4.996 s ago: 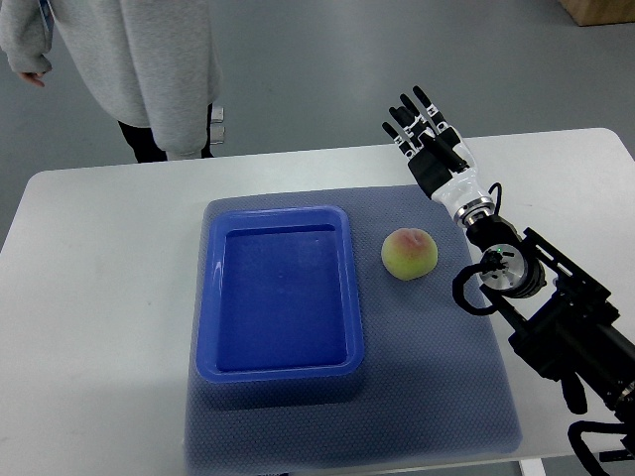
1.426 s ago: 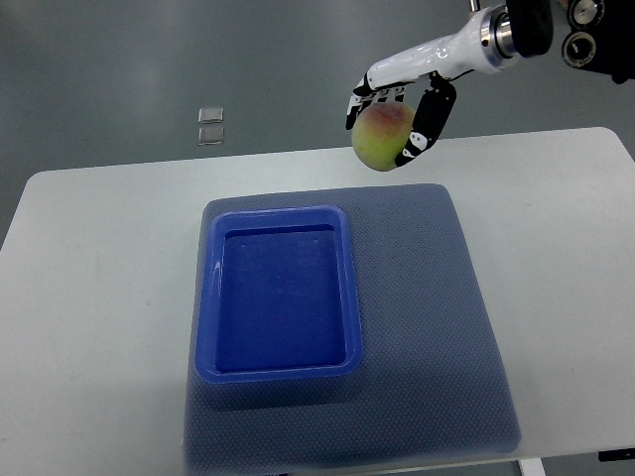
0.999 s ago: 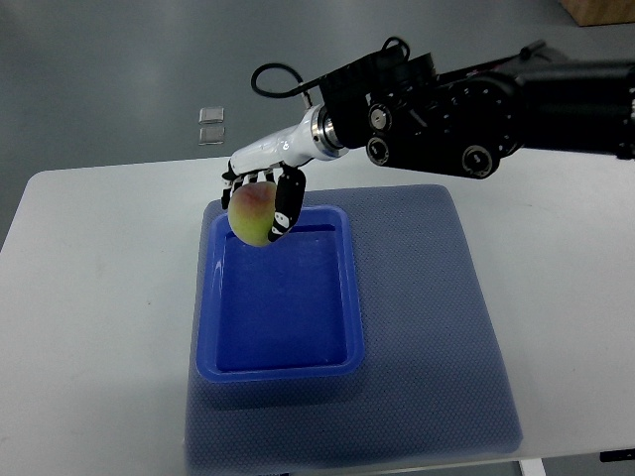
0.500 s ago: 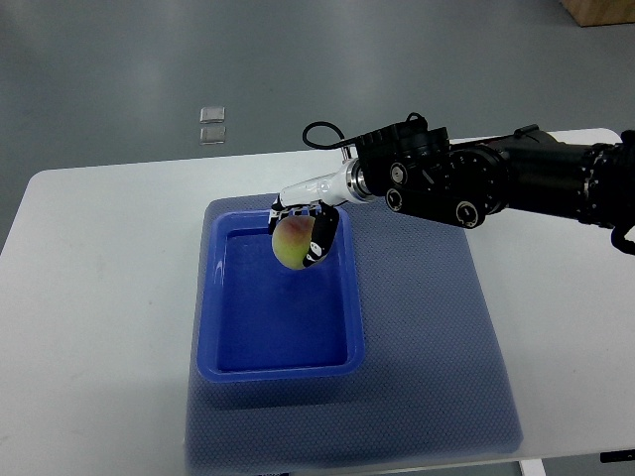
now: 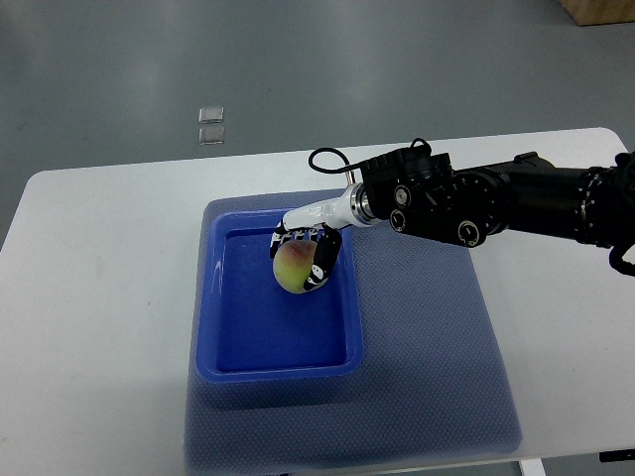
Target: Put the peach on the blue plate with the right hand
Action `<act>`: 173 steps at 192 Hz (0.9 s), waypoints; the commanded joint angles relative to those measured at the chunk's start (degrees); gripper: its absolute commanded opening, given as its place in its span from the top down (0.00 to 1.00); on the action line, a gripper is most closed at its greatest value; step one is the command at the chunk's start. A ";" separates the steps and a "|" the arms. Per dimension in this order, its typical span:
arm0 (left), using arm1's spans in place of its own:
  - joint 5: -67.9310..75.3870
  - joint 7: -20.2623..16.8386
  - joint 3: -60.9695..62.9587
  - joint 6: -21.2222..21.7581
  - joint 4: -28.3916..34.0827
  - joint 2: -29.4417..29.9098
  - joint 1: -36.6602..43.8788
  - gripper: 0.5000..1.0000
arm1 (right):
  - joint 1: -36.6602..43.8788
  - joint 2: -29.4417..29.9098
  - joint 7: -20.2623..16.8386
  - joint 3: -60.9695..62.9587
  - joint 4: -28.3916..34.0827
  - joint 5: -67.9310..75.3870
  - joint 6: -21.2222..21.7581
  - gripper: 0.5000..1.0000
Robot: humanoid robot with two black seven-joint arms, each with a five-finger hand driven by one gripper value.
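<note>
Right now the right hand (image 5: pixel 306 260), white w/ black fingers (image 5: pixel 321 268), is curled round the peach (image 5: pixel 294 266): round, yellow-green w/ a red blush. Peach is over the upper part of the plate (image 5: pixel 214 327), a glossy blue rectangular tray w/ raised rim on a dimpled blue-grey mat (image 5: pixel 427 357). White table (image 5: pixel 89 297) under it.

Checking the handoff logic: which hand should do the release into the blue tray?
Right. The right hand is shut on the peach and sits over the far end of the blue plate, its arm coming in from the right edge. The left arm is out of view.
</note>
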 commanded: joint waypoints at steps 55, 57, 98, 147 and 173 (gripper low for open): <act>-0.02 0.00 -0.09 0.00 0.00 0.00 0.00 0.00 | 0.72 0.00 0.58 0.51 0.06 0.12 0.10 0.14; -0.02 0.00 -0.01 0.00 0.00 0.00 0.00 0.00 | 0.81 0.00 0.67 0.59 0.06 0.12 0.10 0.14; -0.11 0.00 -0.01 0.09 0.09 0.00 0.00 0.00 | 2.57 0.00 1.72 6.39 0.15 0.21 0.80 0.14; 0.07 0.00 -0.01 0.00 0.00 0.00 0.00 0.00 | 3.89 -2.90 1.81 19.84 -0.03 0.21 0.10 0.14; 0.07 0.00 -0.01 0.00 0.00 0.00 0.00 0.00 | -4.37 -9.40 2.16 31.96 -0.20 0.21 -0.08 0.14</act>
